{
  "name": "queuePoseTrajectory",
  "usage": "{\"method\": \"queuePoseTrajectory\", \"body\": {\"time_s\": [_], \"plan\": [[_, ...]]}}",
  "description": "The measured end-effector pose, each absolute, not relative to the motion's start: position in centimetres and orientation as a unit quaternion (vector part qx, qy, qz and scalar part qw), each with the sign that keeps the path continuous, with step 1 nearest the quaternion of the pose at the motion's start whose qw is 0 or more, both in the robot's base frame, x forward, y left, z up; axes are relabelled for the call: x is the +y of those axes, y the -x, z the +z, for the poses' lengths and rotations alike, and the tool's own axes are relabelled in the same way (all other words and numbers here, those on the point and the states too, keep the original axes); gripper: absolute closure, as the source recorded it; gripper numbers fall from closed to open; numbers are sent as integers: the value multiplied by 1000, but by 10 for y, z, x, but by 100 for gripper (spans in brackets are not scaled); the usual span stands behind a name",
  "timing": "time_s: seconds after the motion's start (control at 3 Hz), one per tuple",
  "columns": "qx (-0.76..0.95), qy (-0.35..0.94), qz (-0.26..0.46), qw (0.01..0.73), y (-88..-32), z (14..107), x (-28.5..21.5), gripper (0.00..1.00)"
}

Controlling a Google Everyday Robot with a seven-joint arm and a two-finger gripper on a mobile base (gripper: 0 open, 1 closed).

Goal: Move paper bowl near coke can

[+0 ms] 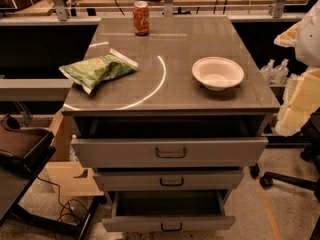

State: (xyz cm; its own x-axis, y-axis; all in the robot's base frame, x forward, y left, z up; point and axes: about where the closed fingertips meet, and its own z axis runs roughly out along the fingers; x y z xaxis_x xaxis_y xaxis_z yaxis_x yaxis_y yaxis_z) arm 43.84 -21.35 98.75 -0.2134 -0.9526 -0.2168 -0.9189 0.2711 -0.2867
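Tabletop [200,39]: paper bowl [218,73] near right edge; claw unseen.

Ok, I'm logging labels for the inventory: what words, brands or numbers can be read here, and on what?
coke can: white lettering, too blurred to read.
green chip bag: print too blurred to read.
paper bowl: no text.
hand: out of view; only the pale arm shows at the right edge, unlabelled.

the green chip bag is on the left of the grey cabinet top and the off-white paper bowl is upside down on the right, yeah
Not upside down: the camera view shows the round off-white paper bowl upright, open side up. The gripper is beyond the right edge of the grey cabinet.
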Motion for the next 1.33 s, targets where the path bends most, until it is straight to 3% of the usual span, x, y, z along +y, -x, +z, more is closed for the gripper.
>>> {"method": "queuePoseTrajectory", "body": {"time_s": [1.33], "plan": [[771,597,-69,212,-484,935,-192,0]]}}
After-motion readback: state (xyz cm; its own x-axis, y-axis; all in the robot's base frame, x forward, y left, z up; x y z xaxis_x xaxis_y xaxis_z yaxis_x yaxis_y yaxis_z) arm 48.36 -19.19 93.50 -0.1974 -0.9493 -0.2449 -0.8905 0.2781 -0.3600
